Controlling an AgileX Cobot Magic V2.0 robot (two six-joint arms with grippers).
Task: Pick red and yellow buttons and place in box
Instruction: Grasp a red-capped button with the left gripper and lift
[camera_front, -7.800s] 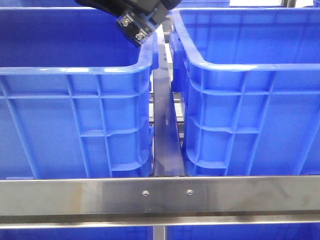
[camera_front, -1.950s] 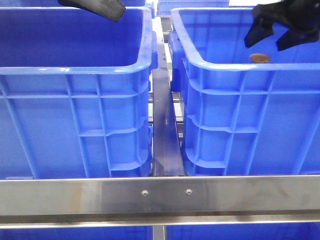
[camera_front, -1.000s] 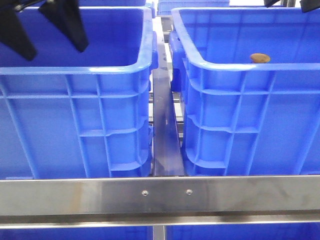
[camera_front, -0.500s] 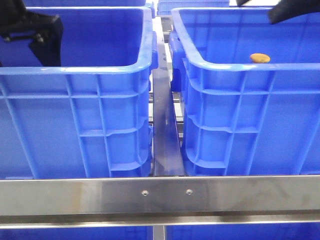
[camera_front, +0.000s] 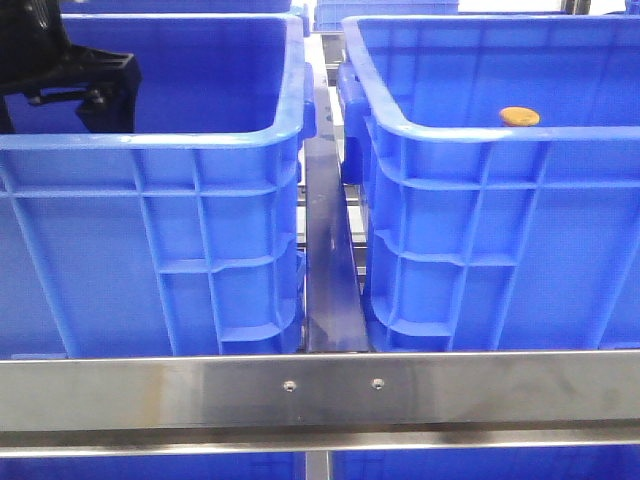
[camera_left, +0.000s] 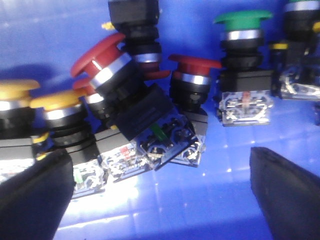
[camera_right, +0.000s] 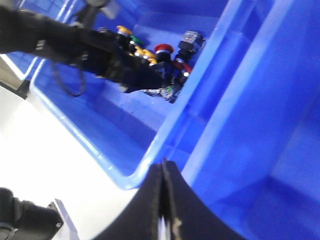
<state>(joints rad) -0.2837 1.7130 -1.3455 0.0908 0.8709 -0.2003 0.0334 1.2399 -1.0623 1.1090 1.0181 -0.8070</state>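
An orange-yellow button (camera_front: 519, 116) lies inside the right box (camera_front: 480, 135), just behind its front rim. The dark red disc is not in view. My left gripper (camera_left: 160, 200) is open and empty, low inside the left crate (camera_front: 200, 138). Its fingers (camera_left: 35, 195) straddle bare floor just short of a cluster of push-button switches: red caps (camera_left: 97, 55), yellow caps (camera_left: 55, 100) and a green cap (camera_left: 242, 19). My left arm (camera_front: 60, 70) shows at the crate's far left. My right gripper (camera_right: 164, 172) is shut and empty, held high over the crate rims, out of the front view.
A metal rail (camera_front: 320, 390) crosses in front of both crates. A narrow gap with a steel bar (camera_front: 328, 260) separates them. In the right wrist view the left arm (camera_right: 100, 50) reaches down to the switches (camera_right: 162, 50) in the left crate.
The yellow button appeared in the right box after the right gripper hovered open over it. The right gripper then rose out of the front view. The left arm dropped lower into the left crate.
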